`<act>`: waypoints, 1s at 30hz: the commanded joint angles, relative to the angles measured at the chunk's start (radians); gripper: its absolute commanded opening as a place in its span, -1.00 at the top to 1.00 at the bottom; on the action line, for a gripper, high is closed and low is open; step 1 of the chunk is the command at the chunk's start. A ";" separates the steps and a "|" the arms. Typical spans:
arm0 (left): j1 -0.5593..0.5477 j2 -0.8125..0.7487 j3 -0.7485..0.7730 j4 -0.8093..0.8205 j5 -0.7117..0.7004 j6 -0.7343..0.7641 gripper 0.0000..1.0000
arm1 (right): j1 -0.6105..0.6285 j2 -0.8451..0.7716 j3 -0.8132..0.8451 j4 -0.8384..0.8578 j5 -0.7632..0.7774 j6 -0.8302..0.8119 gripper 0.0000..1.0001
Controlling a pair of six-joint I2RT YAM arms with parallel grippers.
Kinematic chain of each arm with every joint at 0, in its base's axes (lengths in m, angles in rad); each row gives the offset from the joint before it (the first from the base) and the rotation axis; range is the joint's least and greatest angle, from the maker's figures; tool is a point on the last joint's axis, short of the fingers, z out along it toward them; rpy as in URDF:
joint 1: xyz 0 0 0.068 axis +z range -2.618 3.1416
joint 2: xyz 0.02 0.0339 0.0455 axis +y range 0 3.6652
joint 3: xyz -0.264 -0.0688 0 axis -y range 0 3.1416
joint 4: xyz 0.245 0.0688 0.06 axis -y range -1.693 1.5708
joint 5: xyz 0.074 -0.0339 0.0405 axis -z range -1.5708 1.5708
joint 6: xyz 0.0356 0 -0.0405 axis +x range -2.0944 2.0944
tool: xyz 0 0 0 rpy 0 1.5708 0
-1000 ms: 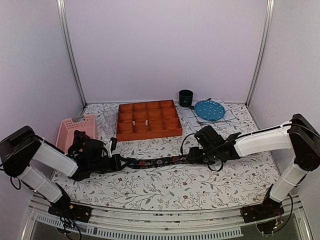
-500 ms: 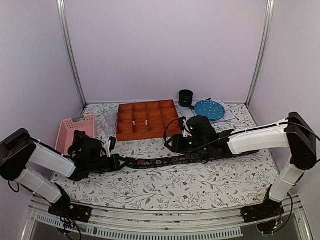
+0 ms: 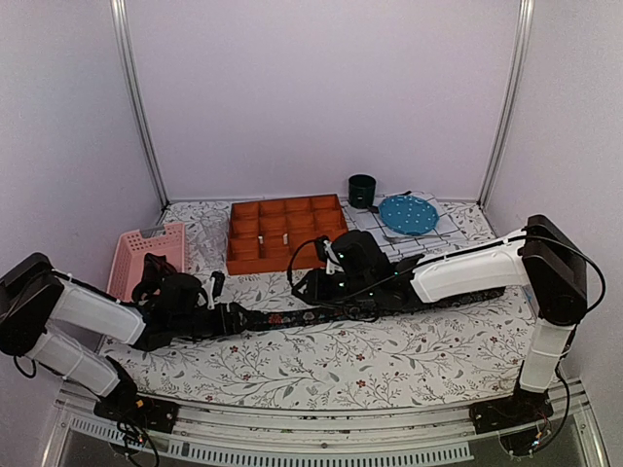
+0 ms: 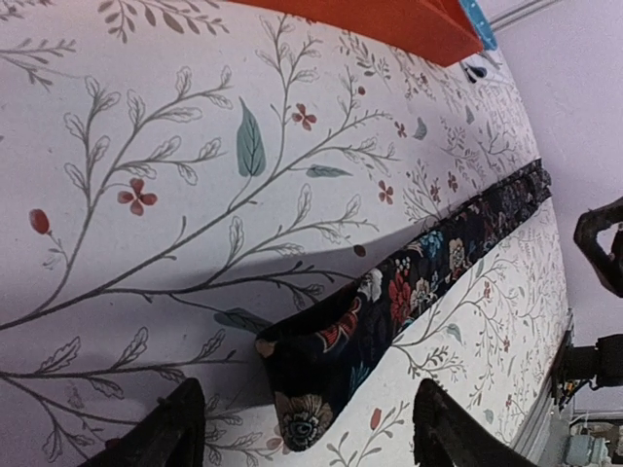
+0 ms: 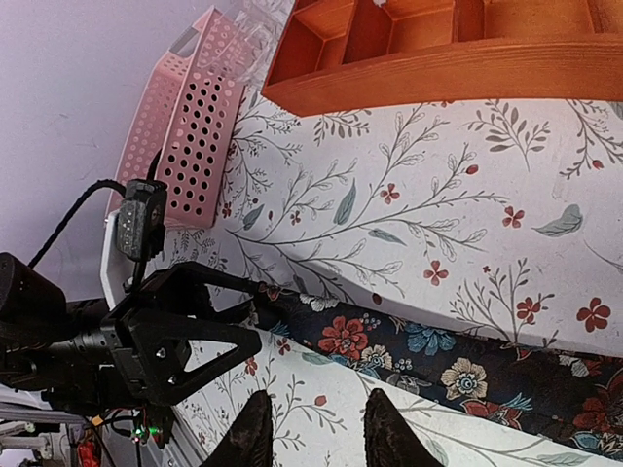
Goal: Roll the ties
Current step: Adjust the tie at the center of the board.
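Tie (image 3: 292, 316) lies stretched flat across the middle of the bench (image 3: 370, 375), running from the left side toward the right edge, with only its left end curled over! Left hand (image 4: 311, 433) is spread wide around its left end, gripping nothing. Right hand (image 5: 313, 438) hovers over mid-tie, fingers narrowly apart, empty. Most of the rolling looks left to do.

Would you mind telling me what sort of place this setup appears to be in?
Probably a robot test booth rather than a home: plain lilac walls framed by metal posts enclose a floral-clothed table, and staged props such as an orange divided tray and a pink basket sit on it.
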 commanded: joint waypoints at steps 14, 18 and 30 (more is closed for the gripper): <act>-0.007 -0.306 0.070 -0.388 -0.173 -0.074 -1.00 | 0.061 0.036 0.158 -0.160 0.132 -0.086 0.24; -0.007 -0.346 0.071 -0.408 -0.217 -0.096 -1.00 | 0.061 0.023 0.142 -0.177 0.133 -0.078 0.23; -0.005 -0.352 0.132 -0.511 -0.285 -0.079 -1.00 | 0.060 -0.050 0.055 -0.114 0.185 -0.102 0.19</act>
